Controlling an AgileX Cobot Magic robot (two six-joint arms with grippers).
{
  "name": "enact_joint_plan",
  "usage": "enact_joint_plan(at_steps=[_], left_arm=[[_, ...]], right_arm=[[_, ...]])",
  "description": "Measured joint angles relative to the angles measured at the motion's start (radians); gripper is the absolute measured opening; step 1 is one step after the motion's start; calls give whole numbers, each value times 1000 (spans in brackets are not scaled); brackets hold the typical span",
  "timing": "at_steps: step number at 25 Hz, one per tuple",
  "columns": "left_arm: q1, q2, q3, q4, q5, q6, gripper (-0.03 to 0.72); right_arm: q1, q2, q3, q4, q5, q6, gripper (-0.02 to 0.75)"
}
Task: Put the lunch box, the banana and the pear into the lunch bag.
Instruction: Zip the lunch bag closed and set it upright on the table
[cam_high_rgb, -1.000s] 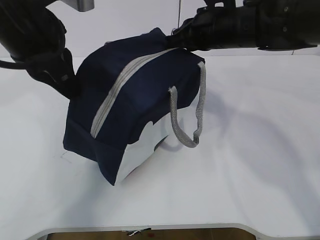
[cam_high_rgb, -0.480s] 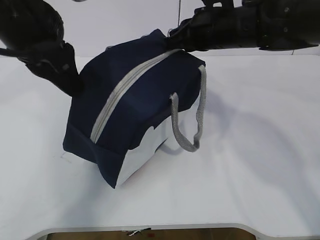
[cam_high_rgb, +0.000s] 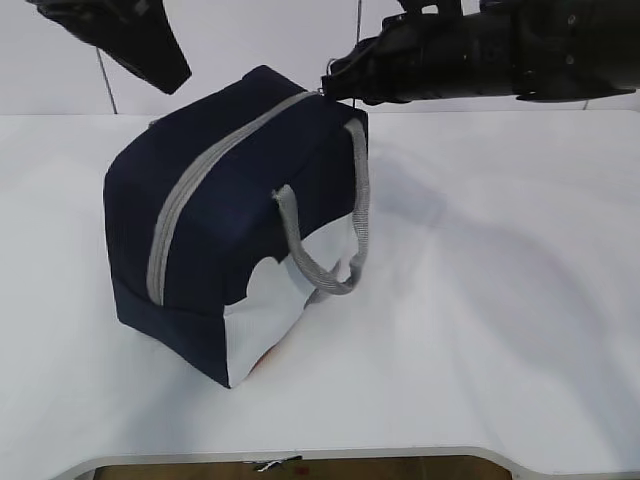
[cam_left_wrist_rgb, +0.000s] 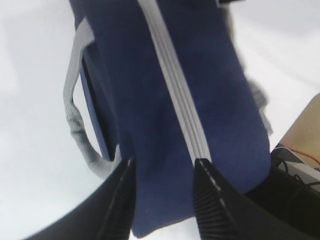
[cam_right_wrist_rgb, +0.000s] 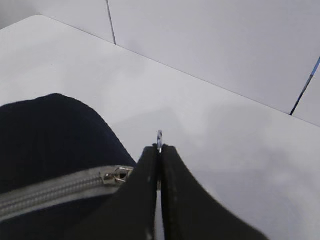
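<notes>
The navy lunch bag stands on the white table with its grey zipper shut along the top. My right gripper is shut on the zipper pull at the bag's far end, beside the slider. My left gripper is open and empty, raised above the bag's left end. In the left wrist view it hangs over the bag, not touching it. The lunch box, the banana and the pear are out of view.
A grey webbing handle hangs down the bag's white side panel, and another shows in the left wrist view. The table's front edge runs along the bottom. A wall stands behind the table.
My left gripper has let go of the bag's left end and risen up and away. The bag has dropped from its tilt to sit upright and shifted left. The right gripper stays at the zipper end.
</notes>
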Motion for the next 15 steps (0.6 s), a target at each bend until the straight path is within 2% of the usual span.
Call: enact_joint_plan(at_steps=[12, 15], left_arm=[[2, 93, -2, -11, -12, 0, 295], [20, 95, -2, -36, -43, 0, 295]], right_arm=[[0, 0, 0, 0, -7, 0, 17], [0, 0, 0, 0, -7, 2, 17]])
